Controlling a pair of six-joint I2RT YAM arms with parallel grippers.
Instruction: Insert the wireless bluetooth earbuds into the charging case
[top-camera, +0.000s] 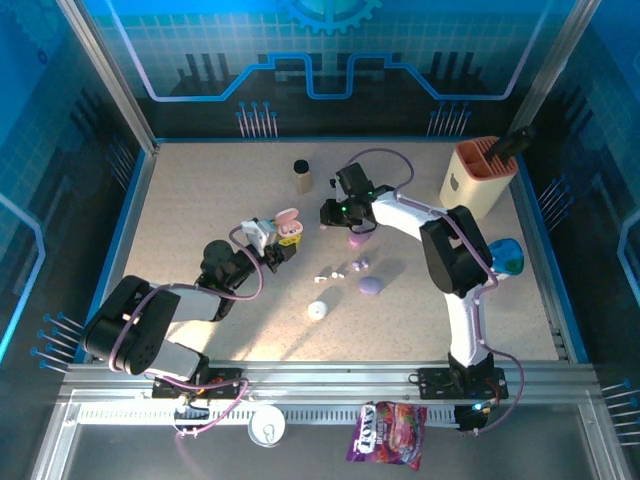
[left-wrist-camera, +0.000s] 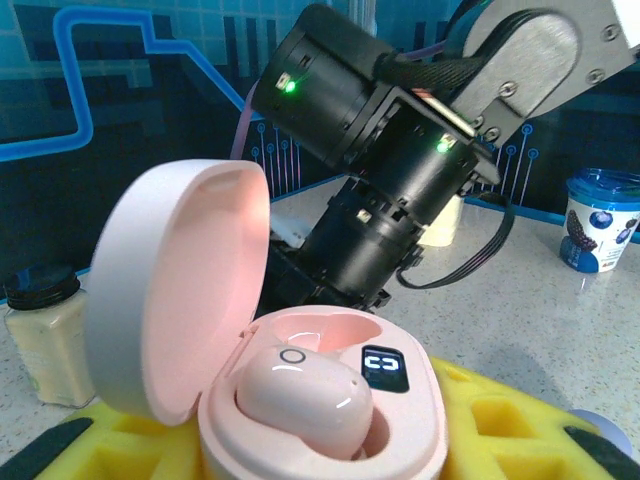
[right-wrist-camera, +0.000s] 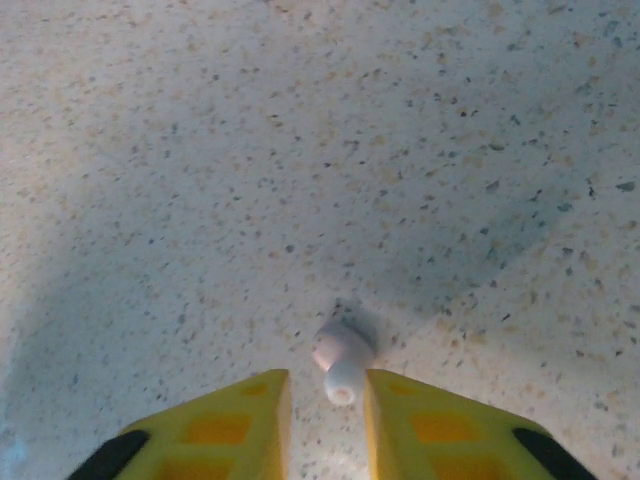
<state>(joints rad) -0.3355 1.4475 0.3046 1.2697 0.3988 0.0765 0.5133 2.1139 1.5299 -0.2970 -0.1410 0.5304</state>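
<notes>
One pink earbud (left-wrist-camera: 300, 395) sits in the left well of the open pink charging case (left-wrist-camera: 415, 405). The lid (left-wrist-camera: 180, 290) is swung up on the left, and a small lit display (left-wrist-camera: 385, 368) shows just right of the bud. My left gripper (top-camera: 280, 240) is clamped on that case, its yellow fingers (left-wrist-camera: 500, 430) pressed against the lower sides, and it holds the case upright left of the table's middle. A second, pale earbud (right-wrist-camera: 342, 355) lies on the speckled table (right-wrist-camera: 200, 150). My right gripper (right-wrist-camera: 327, 425) hangs over it with its yellow fingers (right-wrist-camera: 240, 410) a narrow gap apart. The bud's stem reaches into that gap without touching either pad, so this gripper grasps nothing. Seen from above, it is just to the right of the case. Nearer to me, more loose earbuds (top-camera: 330, 273) lie at mid-table, with a purple case (top-camera: 370, 285) just right of them and a round white case (top-camera: 317, 310) just nearer. A small dark-capped bottle (top-camera: 302, 175) stands on the far side and an orange holder (top-camera: 482, 175) in the far right corner. A blue cup (top-camera: 508, 255) stands on the right beside my right arm (top-camera: 450, 250), and a snack bag (top-camera: 388, 432) lies at the near edge.
</notes>
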